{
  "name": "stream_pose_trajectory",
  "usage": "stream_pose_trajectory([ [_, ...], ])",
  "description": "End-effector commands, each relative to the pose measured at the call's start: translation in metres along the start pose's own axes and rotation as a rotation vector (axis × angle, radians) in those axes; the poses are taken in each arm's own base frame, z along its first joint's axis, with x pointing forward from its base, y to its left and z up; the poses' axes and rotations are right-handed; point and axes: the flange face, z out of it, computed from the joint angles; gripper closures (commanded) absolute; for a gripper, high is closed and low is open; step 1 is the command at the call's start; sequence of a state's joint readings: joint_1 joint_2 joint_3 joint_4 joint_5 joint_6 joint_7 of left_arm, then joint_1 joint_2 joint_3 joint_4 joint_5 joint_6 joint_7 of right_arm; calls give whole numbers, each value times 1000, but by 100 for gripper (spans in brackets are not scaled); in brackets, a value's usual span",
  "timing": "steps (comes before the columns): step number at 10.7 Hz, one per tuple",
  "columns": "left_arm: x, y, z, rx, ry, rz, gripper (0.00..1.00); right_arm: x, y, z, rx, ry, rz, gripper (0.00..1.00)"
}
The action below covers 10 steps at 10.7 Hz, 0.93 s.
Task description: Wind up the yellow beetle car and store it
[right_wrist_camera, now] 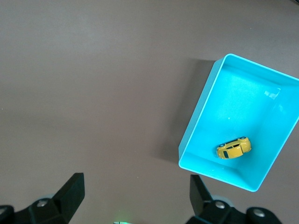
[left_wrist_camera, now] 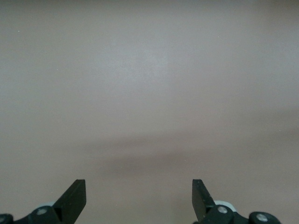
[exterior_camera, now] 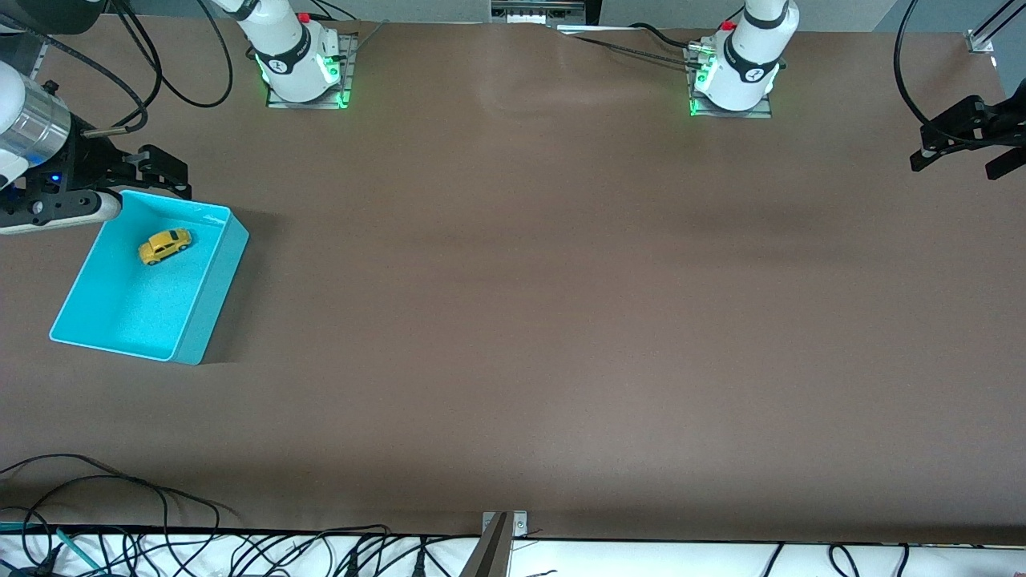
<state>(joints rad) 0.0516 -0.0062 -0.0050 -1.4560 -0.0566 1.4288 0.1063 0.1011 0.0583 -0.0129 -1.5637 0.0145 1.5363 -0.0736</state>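
Inside turquoise bin (exterior_camera: 204,316), unlabelled yellow beetle car (exterior_camera: 165,245).

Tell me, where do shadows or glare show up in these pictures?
Front view: the turquoise bin casts a soft shadow toward the table's middle, and green lights glow at the arm bases. Right wrist view: shadow hugs the bin. Left wrist view: a faint dark band crosses the bare table.

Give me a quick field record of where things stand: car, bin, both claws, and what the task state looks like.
car: yellow beetle car lies inside the bin, on its wheels, nothing holding it
bin: turquoise bin on the brown table, at the right arm's end
right claw: right claw open, empty, up over the bin's edge nearest the robots' bases
left claw: left claw open, empty, waiting above bare table at the left arm's end
task state: car appears stored; winding cannot be judged
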Motion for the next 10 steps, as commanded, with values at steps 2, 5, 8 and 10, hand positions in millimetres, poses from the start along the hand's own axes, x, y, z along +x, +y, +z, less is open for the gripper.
stream_pose_trajectory([
  [2,-2,5,-6,26,-5,8,0,0,-2,-3,-19,-3,4,0],
  [5,-2,4,-7,27,-4,4,0,0,-1,-3,-17,-3,3,0],
  [8,-3,-2,-9,27,0,0,0,0,-1,-3,-17,-3,3,0],
  [10,-3,-2,-14,26,12,-10,0,1,-1,-3,-17,-2,1,0],
])
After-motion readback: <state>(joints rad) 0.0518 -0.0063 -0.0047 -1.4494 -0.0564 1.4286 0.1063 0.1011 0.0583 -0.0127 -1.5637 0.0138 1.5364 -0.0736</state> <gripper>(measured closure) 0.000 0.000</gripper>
